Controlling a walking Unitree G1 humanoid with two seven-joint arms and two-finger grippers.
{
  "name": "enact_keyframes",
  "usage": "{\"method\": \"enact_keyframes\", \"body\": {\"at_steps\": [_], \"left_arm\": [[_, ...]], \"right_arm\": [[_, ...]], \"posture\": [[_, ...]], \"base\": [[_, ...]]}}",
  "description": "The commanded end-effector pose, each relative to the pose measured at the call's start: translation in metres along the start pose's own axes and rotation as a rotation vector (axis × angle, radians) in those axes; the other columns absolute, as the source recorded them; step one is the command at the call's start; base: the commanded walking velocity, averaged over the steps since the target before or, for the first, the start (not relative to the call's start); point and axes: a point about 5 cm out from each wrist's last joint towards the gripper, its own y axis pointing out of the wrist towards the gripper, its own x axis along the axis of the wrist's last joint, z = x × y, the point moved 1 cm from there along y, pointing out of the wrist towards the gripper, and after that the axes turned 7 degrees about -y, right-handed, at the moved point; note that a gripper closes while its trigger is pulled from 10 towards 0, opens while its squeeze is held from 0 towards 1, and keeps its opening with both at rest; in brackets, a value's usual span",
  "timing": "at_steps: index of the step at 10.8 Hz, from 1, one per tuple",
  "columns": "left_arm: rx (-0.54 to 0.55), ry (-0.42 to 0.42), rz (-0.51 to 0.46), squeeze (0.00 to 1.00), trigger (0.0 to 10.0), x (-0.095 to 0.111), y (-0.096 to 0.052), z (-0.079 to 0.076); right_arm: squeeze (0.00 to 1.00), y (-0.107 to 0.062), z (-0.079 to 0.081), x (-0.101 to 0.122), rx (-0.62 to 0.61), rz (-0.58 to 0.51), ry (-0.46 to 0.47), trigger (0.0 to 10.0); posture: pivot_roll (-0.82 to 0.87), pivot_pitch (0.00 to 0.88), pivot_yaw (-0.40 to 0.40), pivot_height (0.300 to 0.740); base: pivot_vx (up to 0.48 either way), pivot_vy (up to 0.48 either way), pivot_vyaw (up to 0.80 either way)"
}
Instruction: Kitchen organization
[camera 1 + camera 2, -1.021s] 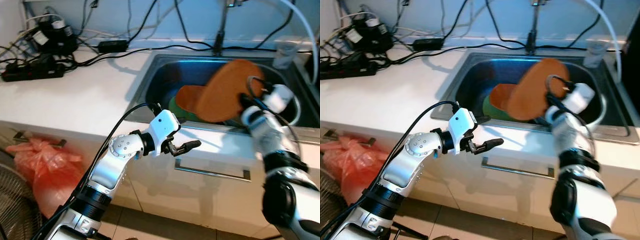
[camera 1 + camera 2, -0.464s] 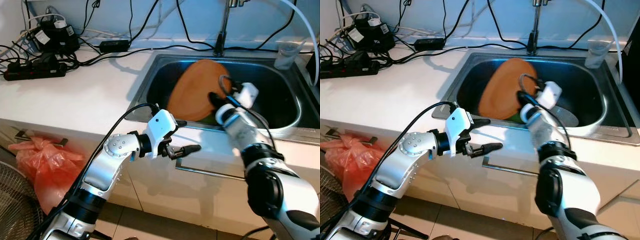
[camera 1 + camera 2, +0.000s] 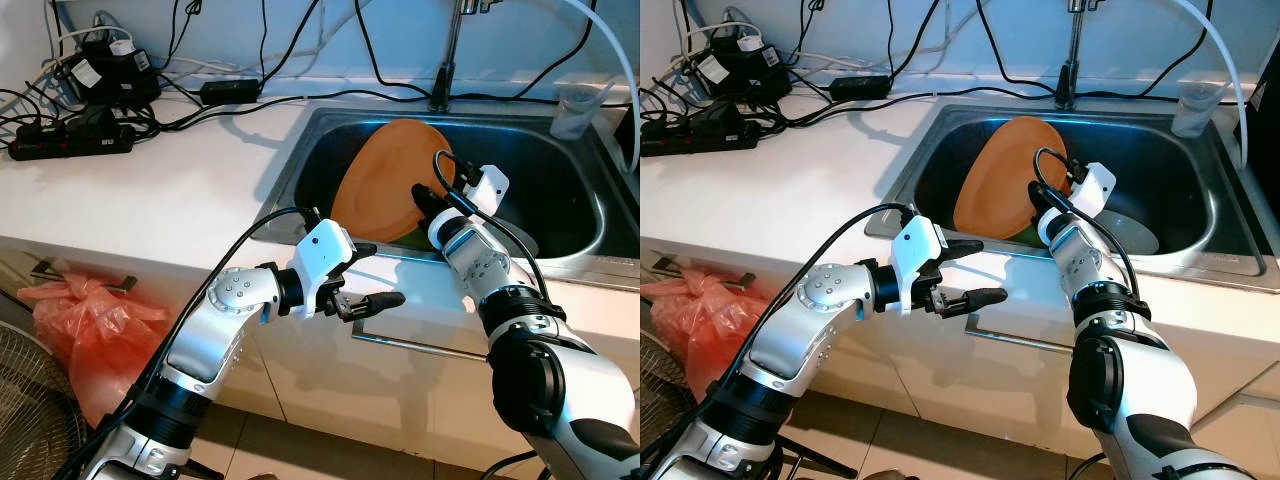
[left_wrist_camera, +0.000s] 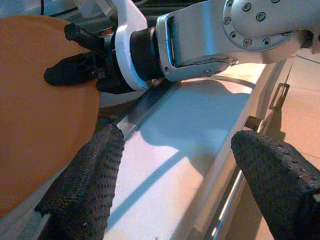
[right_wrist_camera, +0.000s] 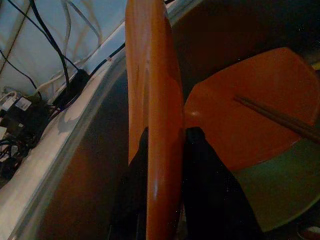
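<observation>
A round orange plate (image 3: 385,180) stands on edge in the steel sink (image 3: 560,165), and my right gripper (image 3: 420,197) is shut on its rim. In the right wrist view the two black fingers (image 5: 200,175) pinch the plate's rim (image 5: 155,125), with a second orange plate (image 5: 250,110), a chopstick across it, and a green plate (image 5: 280,195) lying below. My left gripper (image 3: 365,275) is open in front of the counter edge, by the left part of the sink, holding nothing. Its fingers (image 4: 85,185) frame the counter lip in the left wrist view.
Black cables and power strips (image 3: 70,135) lie on the white counter (image 3: 150,200) at the back left. A faucet (image 3: 448,50) rises behind the sink and a clear cup (image 3: 573,105) stands at its right. A drawer handle (image 3: 420,345) runs below. A red plastic bag (image 3: 80,330) hangs from a drawer handle at the left.
My right gripper has carried the orange plate leftward in the sink, turning it from tilted over the other plates to standing on edge. The left arm has barely moved.
</observation>
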Motion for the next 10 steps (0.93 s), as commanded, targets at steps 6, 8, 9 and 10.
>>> {"method": "enact_keyframes", "body": {"at_steps": [6,8,9,10], "left_arm": [[-0.007,-0.002,0.006,0.00,10.0,0.000,-0.003,0.000],[-0.024,-0.057,0.052,0.00,10.0,-0.007,-0.013,-0.004],[-0.023,-0.056,0.052,0.00,10.0,-0.007,-0.013,-0.004],[-0.023,-0.055,0.052,0.00,10.0,-0.008,-0.013,-0.004]], "right_arm": [[0.00,0.003,0.009,0.011,0.036,-0.038,-0.011,10.0],[1.00,0.000,-0.003,0.014,-0.023,-0.058,-0.066,10.0],[1.00,0.001,-0.002,0.014,-0.009,-0.060,-0.073,10.0],[0.60,0.001,0.000,0.015,0.000,-0.064,-0.081,10.0]], "posture": [[0.10,0.000,0.086,0.740],[0.11,0.000,0.078,0.740],[0.11,0.000,0.077,0.740],[0.11,0.000,0.077,0.740]], "base": [[0.000,0.000,0.00],[0.000,0.000,0.00],[0.000,0.000,0.00],[0.000,0.000,0.00]]}}
